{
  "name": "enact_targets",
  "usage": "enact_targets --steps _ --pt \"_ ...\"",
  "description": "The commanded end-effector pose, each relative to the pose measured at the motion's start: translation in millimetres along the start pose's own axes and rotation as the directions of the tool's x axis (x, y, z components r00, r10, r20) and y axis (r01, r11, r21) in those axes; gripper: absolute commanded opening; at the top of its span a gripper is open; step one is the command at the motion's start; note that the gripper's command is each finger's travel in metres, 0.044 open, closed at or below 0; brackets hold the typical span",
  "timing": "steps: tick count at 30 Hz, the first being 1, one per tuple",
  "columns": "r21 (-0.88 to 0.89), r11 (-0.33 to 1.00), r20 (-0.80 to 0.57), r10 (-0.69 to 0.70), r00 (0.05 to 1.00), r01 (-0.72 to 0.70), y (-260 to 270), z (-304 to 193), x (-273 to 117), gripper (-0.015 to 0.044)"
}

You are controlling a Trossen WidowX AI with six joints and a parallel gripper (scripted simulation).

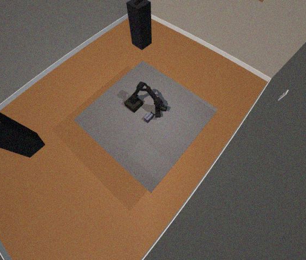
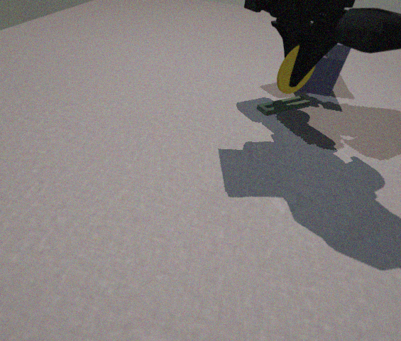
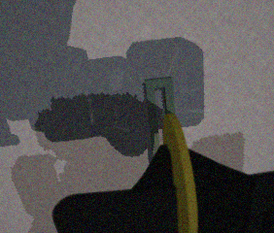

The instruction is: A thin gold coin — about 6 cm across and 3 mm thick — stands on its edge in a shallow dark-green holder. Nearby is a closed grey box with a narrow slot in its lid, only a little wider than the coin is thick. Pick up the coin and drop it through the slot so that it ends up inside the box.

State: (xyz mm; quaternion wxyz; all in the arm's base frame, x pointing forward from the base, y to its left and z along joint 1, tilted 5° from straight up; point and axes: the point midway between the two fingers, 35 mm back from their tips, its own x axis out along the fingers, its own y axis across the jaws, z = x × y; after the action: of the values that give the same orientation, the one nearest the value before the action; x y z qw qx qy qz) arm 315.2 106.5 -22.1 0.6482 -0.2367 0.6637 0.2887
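The gold coin [image 2: 284,74] [image 3: 186,194] is upright, on edge, between the fingers of my gripper [image 2: 294,81] [image 3: 168,150] [image 1: 157,115]. My gripper is shut on it. The coin's lower edge hangs a little above the dark-green holder [image 2: 266,109] [image 3: 165,83], whose empty slot shows in the exterior view and partly in the wrist view. The grey box, looking bluish-purple, [image 2: 328,73] [image 1: 148,117] stands close by, partly behind my gripper in the exterior view. Its slot is not clear in that view, and the box is not visible in the wrist view.
The arm's base [image 1: 134,104] stands on the grey table top [image 1: 147,156], near the box. The arm casts broad shadows around the holder. Two tall black blocks [image 1: 140,25] [image 1: 10,137] stand away from the arm, beyond the table top.
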Motion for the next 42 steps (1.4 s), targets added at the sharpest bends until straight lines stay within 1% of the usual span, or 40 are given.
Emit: enact_targets --steps 1,24,28,35,42 --pt "0.001 1.000 0.006 -0.005 1.000 0.005 -2 3 -10 0.0000" --pt "0.001 1.000 0.005 -0.005 1.000 0.005 -1 0 -69 0.0000" --pt "-0.005 1.000 0.005 -0.005 1.000 0.005 0 0 -73 0.0000" --pt "-0.222 0.975 0.006 -0.005 1.000 0.006 2 1 -73 0.0000" --pt "-0.449 0.893 0.006 -0.005 1.000 0.007 5 3 -74 0.0000"
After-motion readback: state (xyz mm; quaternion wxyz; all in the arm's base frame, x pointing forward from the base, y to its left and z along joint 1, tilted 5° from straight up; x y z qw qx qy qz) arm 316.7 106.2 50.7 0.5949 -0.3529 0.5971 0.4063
